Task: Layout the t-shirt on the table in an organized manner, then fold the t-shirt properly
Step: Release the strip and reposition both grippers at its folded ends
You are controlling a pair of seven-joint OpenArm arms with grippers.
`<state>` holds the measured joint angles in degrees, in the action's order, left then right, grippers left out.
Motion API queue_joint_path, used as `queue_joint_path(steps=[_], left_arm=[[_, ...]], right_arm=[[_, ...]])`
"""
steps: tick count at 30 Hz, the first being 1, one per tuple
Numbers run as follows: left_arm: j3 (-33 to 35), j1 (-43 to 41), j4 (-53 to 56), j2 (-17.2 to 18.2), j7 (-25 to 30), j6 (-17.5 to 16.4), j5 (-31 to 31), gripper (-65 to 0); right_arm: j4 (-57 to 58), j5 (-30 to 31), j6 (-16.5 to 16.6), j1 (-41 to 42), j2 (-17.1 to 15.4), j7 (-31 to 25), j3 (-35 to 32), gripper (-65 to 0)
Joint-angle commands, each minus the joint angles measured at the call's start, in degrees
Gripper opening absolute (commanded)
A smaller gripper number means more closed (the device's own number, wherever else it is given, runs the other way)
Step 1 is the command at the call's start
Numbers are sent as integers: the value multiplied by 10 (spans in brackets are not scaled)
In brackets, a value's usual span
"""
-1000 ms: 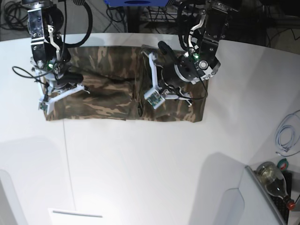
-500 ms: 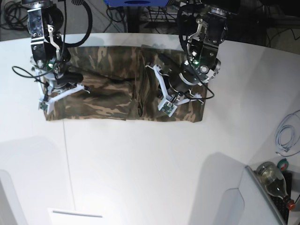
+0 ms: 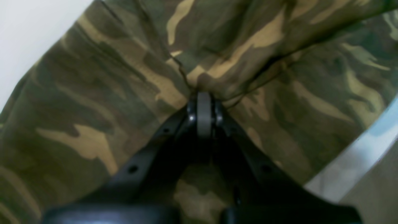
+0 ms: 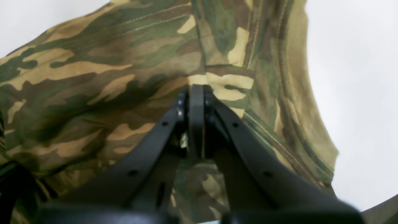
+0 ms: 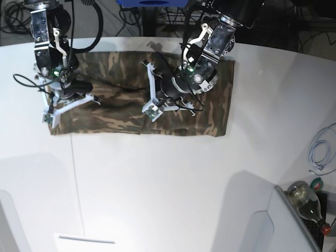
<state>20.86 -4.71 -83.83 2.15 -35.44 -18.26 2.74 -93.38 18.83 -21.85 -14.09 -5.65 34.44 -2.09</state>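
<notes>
The camouflage t-shirt (image 5: 115, 113) lies as a wide strip across the back of the white table (image 5: 168, 184). My left gripper (image 5: 159, 93) sits over the shirt's middle, on the right of the base view. It is shut, and in the left wrist view creases of the t-shirt (image 3: 93, 93) run into its closed tips (image 3: 203, 93). My right gripper (image 5: 67, 101) is at the shirt's left end. It is shut too, its tips (image 4: 196, 86) pinching the t-shirt (image 4: 93, 77) near a stitched hem. Bare table (image 4: 357, 77) shows beside that hem.
A bottle (image 5: 304, 197) and a coiled white cable (image 5: 320, 152) lie at the right edge of the base view. Dark cables and a blue object (image 5: 152, 2) sit behind the table. A pale panel (image 5: 84, 239) is at the front left.
My left arm has swung left from the shirt's right part to its middle, gripper staying shut and cloth shifting with it. The right arm has not moved.
</notes>
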Motion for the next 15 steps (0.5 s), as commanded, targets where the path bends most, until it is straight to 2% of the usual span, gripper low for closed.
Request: queue_joint_path(steps=[1,4,6,7,8,10,13,15], left_arm=[[-29,-1,-41,3,13,5,0,-650],[-133,-29,-112,5,12,3,0,-650],[-196,-35,-120,21,13,3,0,-650],[-225,-35,-111,33,14,3,0,-650],[-255,-35,-94,44,15,2,-1,-650],[-309,-33,-58,69,16,-14,-28,-650],[-397,-37,4,115,52,-71,-104,-650],[-427,-38,42,141,72,-96,-133,-650]], right_arm=[[-11,-3,2,4,-4,-12,4,-650],[-35,-2,11,-10,5,-20,65,-648],[-60,14,60,-21,25,-50,107,-645],[-67,37,100,-26,32,-60,140,-629],[-69,69,142,-27,35,-60,172,-593],[-53,139,217,-10,31,-39,229,-482],[16,232,317,31,7,50,313,-273],[69,264,371,50,-6,87,357,-177]])
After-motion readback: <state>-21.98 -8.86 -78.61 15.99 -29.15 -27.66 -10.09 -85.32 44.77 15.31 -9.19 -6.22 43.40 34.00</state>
